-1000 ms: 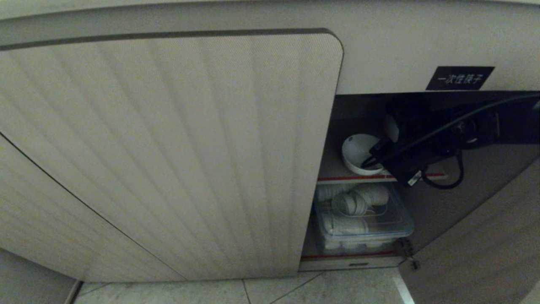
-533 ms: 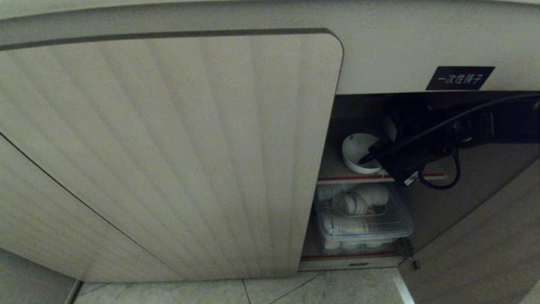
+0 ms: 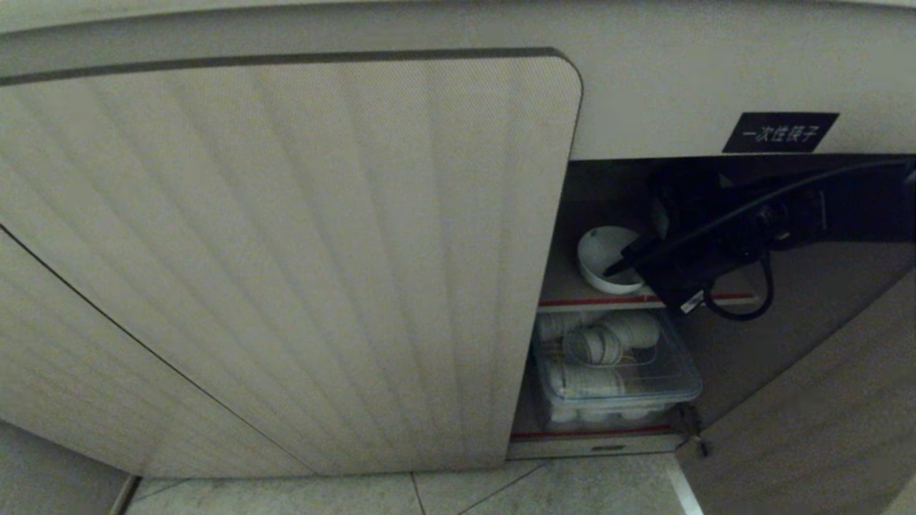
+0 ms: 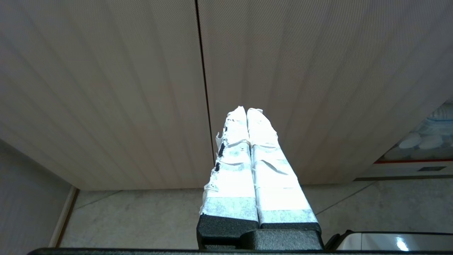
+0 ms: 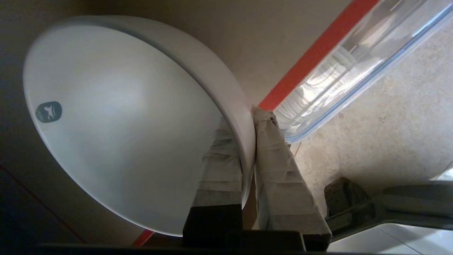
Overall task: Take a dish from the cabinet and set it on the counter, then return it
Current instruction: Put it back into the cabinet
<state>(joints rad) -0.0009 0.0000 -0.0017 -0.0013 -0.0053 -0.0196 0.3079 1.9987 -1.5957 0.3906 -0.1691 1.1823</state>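
One small white ceramic bowl (image 3: pixel 601 261) sits on the red-edged shelf (image 3: pixel 572 302) inside the beige ribbed-door cabinet (image 3: pixel 286 250), with my right hand (image 3: pixel 614 270) at its rim. My left hand (image 4: pixel 247 113), by its wrist camera, is clenched on nothing, facing the door. My right wrist camera shows the taped fingers (image 5: pixel 272 170) grasping the bowl's wall, one inside, one outside.

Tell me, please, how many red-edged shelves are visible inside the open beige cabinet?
2. The upper red-edged shelf lies beneath the small white ceramic bowl; the lower red-edged shelf bears the clear plastic container. More may be hidden behind the door.
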